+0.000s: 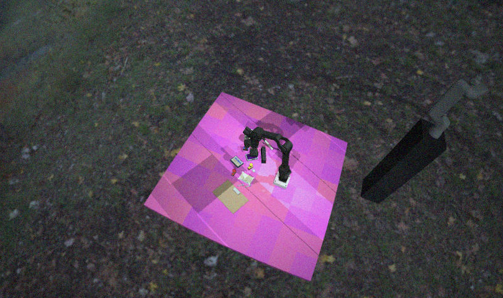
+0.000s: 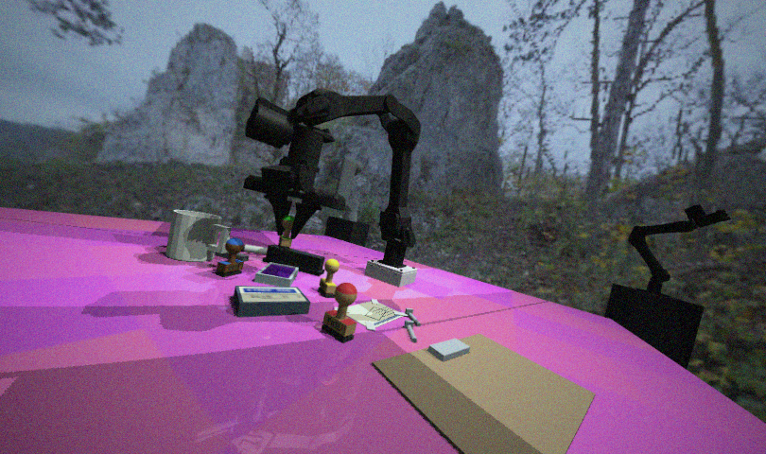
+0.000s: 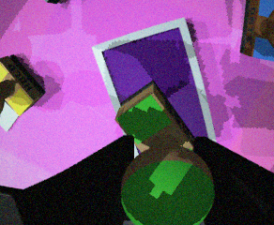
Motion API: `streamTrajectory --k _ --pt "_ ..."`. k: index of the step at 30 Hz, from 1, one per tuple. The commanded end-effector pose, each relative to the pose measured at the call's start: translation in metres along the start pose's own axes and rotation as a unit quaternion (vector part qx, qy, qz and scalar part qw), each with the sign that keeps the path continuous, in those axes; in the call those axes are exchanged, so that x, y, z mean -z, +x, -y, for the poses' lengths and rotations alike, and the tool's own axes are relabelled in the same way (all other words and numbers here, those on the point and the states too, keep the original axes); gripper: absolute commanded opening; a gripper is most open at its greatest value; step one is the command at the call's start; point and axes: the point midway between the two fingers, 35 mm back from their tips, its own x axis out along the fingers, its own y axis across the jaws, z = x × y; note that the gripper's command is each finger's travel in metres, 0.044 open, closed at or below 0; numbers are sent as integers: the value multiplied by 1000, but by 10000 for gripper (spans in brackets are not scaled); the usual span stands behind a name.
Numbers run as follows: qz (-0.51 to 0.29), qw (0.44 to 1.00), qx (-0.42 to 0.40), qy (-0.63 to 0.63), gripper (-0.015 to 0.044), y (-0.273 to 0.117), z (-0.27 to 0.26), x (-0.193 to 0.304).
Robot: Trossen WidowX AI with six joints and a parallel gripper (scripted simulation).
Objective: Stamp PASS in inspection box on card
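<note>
Gripper point(image 1: 253, 156) point(image 2: 286, 235) point(image 3: 163, 146): fingers partly closed, clamped on the green-topped stamp point(image 2: 286, 227) point(image 3: 167, 187), presumably PASS, label unreadable. Stamp above the purple ink pad point(image 1: 251, 157) point(image 2: 276, 273) point(image 3: 175, 80) in wrist view; contact unclear. Yellow stamp point(image 1: 250, 166) point(image 2: 329, 276) point(image 3: 16, 89) stands near the pad.

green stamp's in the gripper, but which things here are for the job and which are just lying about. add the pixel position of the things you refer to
For the job:
- green stamp point(image 2: 286, 226) point(image 3: 167, 192), likely the PASS one
- purple pad point(image 1: 251, 157) point(image 2: 278, 270) point(image 3: 175, 61)
- card point(image 1: 245, 178) point(image 2: 374, 315)

Lying about:
- red stamp point(image 1: 233, 172) point(image 2: 344, 301)
- yellow stamp point(image 1: 249, 166) point(image 2: 329, 276) point(image 3: 15, 89)
- blue stamp point(image 1: 245, 148) point(image 2: 232, 255) point(image 3: 264, 28)
- mug point(image 2: 187, 235)
- clipboard point(image 1: 232, 201) point(image 2: 505, 382)
</note>
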Motion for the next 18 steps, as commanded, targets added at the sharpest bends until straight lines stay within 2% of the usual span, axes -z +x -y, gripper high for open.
streamTrajectory --k 1,18 --pt "0 1000 -1 -2 0 3 0 0" --pt "0 1000 -1 -2 0 15 0 0"
